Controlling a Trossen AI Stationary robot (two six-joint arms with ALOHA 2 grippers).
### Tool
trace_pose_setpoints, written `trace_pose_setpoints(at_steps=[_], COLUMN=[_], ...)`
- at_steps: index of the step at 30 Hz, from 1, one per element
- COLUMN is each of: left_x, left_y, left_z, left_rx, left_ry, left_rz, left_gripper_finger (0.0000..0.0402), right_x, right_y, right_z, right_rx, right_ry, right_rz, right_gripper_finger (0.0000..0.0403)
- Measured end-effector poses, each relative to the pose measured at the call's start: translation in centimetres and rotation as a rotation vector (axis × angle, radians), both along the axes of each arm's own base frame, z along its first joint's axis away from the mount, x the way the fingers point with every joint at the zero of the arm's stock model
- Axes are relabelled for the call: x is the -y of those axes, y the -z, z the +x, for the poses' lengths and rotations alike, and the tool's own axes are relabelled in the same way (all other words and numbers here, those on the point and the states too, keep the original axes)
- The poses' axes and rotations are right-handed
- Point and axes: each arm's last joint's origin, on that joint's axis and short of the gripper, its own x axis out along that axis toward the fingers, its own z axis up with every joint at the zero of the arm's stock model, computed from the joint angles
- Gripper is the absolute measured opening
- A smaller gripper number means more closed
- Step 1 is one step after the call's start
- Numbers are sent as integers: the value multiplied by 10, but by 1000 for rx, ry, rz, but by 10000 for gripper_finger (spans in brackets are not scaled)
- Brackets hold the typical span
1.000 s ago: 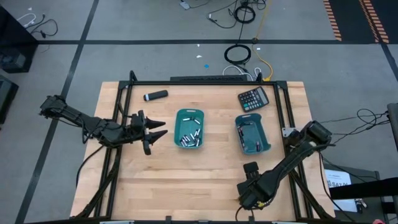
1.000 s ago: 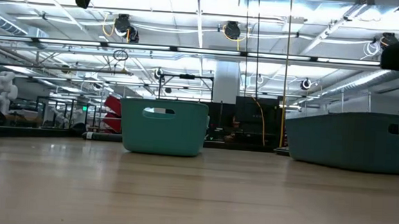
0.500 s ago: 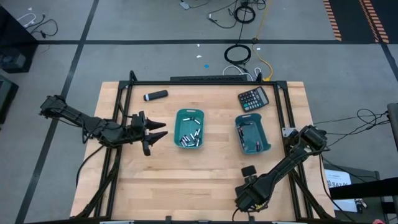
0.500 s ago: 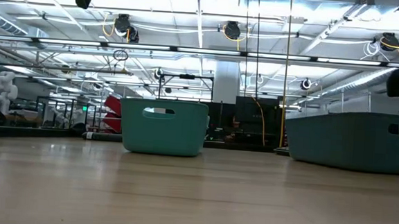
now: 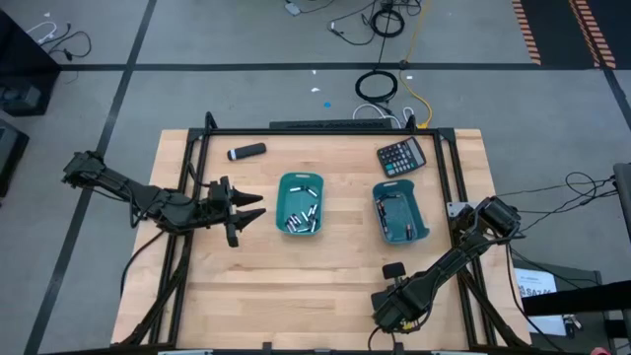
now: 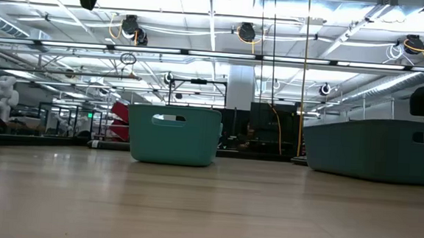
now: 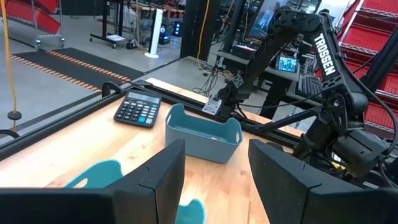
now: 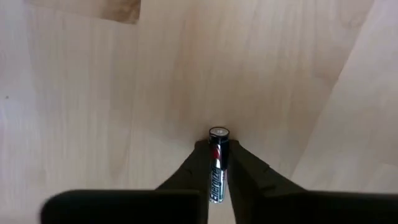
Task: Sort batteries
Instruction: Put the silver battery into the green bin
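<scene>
Our right tool [image 5: 394, 271], seen from above, hangs over the bare near part of the bench [image 5: 296, 286], well short of the two teal bins; its fingers are too small here to read. Our left tool [image 5: 246, 205] waits just beside the left bin [image 5: 301, 204], fingers spread, presumably parked clear so the other arm can work. Loose batteries [image 5: 304, 215] lie inside that bin, and more in the right bin [image 5: 400, 213]; a calculator [image 5: 402, 156] and a black cylinder [image 5: 246, 151] sit at the far side. From bench height we see only the bins' walls [image 6: 174, 134], bare wood and dark parts of the arms at the top left and right edge, not how either grip closes. Through the left wrist camera our own fingers [image 7: 155, 180] stand wide apart with nothing between them, pointing across at the right bin [image 7: 203, 133]. Through the right wrist camera the fingers [image 8: 249, 177] are pinched onto a single battery [image 8: 217, 163], held lengthwise with one end poking out beyond the tips, above the wood. We judge that grip suits carrying it to a bin.
</scene>
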Motion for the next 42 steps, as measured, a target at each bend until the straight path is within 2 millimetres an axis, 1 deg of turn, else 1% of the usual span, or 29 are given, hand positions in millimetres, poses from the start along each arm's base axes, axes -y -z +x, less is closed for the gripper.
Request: trace_pose_setpoints(at_steps=[1, 2, 6, 8, 11, 12, 14, 16, 21, 26, 31, 33, 36, 38, 40, 42], left_x=[0, 0, 0, 0, 0, 0, 0, -1, 0, 0, 5, 7, 10, 11, 13, 13], left_y=[0, 0, 0, 0, 0, 0, 0, -1, -4, -4, -4, -5, -8, -8, -8, -7], left_z=[0, 0, 0, 0, 0, 0, 0, 0, 1, 6, 18, 23, 30, 34, 37, 39], left_rx=[0, 0, 0, 0, 1, 1, 4, 14, 36, 41, 74, 100, 141, 158, 165, 164], left_ry=[0, 0, 0, 0, -1, -1, -8, -21, -35, -94, -130, -134, -141, -146, -151, -161], left_rz=[0, 0, -1, -1, -1, -1, -1, 6, 34, 64, 122, 155, 198, 229, 252, 267], left_gripper_finger=[187, 187, 187, 187, 187, 187, 187, 187, 187, 187, 187, 187, 187, 187, 187, 187], right_x=[0, -1, -1, -3, -3, -3, 1, 5, 13, 21, 41, 51, 64, 72, 82, 95], right_y=[0, 0, -1, -5, -17, -22, -36, -49, -72, -86, -108, -122, -146, -158, -166, -170], right_z=[0, 1, 2, 4, 7, 9, 13, 13, 14, 19, 28, 33, 43, 53, 62, 71], right_rx=[5, 10, 40, 62, 137, 193, 304, 386, 530, 642, 755, 814, 935, 1012, 1085, 1146], right_ry=[-1, -1, -1, -13, -35, -39, -28, -21, -4, -21, -39, -44, -68, -99, -128, -140], right_rz=[5, 4, -19, -20, -48, -71, -111, -155, -203, -270, -376, -394, -374, -336, -300, -278], right_gripper_finger=[19, 14, 14, 8, 5, 4, 3, 2, 2, 2, 3, 4, 4, 4, 5, 5])
